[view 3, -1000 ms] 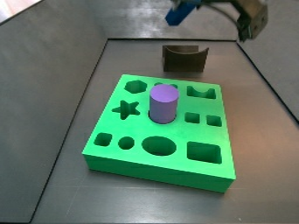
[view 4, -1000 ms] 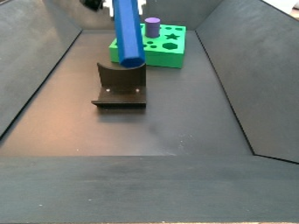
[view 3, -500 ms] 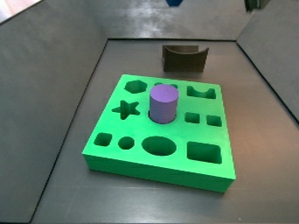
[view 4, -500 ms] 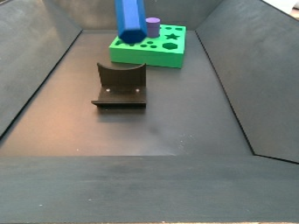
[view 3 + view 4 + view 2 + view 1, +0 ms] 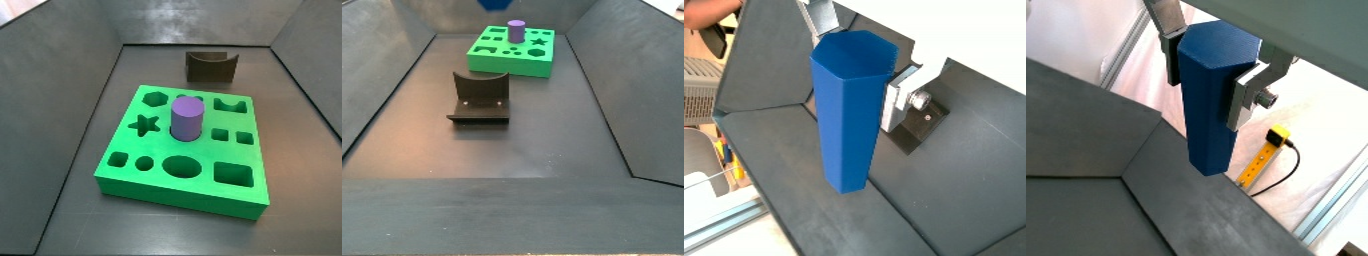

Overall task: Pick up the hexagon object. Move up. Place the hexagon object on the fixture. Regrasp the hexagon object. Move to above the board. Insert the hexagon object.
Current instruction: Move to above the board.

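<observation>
In both wrist views the hexagon object [image 5: 1207,110] [image 5: 850,120], a long bright blue bar, hangs tilted with my gripper [image 5: 1209,75] [image 5: 859,58] shut on its upper end. A silver finger [image 5: 1247,92] [image 5: 899,93] presses on each side of it. The gripper is above the frame in both side views; only a blue tip [image 5: 493,4] shows at the upper edge of one. The fixture [image 5: 211,66] [image 5: 480,97] stands bare on the dark floor. The green board [image 5: 214,195] [image 5: 532,65] lies apart from it, with its hexagon hole [image 5: 156,98] open.
A purple cylinder [image 5: 187,118] [image 5: 515,28] stands upright in a round hole of the board. Sloping dark walls [image 5: 54,110] [image 5: 609,90] enclose the floor on all sides. A yellow device [image 5: 1271,155] lies outside the enclosure.
My gripper has risen with the blue bar held in it, leaving one side view entirely and nearly leaving the other. Board, cylinder and fixture have not moved.
</observation>
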### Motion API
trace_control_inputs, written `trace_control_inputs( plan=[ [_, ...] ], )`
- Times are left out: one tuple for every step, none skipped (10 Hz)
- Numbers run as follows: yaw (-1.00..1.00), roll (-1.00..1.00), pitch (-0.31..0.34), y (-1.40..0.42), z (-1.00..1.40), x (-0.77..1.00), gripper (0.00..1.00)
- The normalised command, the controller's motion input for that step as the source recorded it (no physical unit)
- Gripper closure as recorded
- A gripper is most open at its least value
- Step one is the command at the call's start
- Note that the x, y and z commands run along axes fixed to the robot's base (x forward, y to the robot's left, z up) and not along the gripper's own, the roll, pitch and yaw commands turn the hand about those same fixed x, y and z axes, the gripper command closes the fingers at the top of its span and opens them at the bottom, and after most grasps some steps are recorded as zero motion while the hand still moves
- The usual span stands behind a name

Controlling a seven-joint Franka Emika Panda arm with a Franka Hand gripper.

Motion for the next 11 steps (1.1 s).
trace_control_inputs(
  plan=[
    [0.0, -0.07, 0.061, 0.01, 0.17, -0.04, 1.0],
    [-0.13, -1.0, -0.052, -1.0, 0.18, -0.47, 1.0],
    [-0.12, -1.0, -0.061, -1.0, 0.18, -0.47, 1.0],
    [-0.12, -1.0, -0.066, -1.0, 0.19, -0.49, 1.0],
    [-0.13, -1.0, -0.069, -1.0, 0.18, -0.54, 1.0],
    [-0.13, -1.0, -0.079, -1.0, 0.2, -0.56, 1.0],
    [-0.14, -1.0, -0.086, -1.0, 0.21, -0.61, 1.0],
    [-0.14, -1.0, -0.091, -0.84, 0.18, -0.59, 1.0],
    [-0.14, -1.0, -0.102, -0.54, 0.14, -0.46, 1.0],
    [-0.14, -1.0, -0.111, -0.35, 0.1, -0.36, 1.0],
    [-0.13, -1.0, -0.127, -0.12, 0.04, -0.24, 1.0]
  ],
)
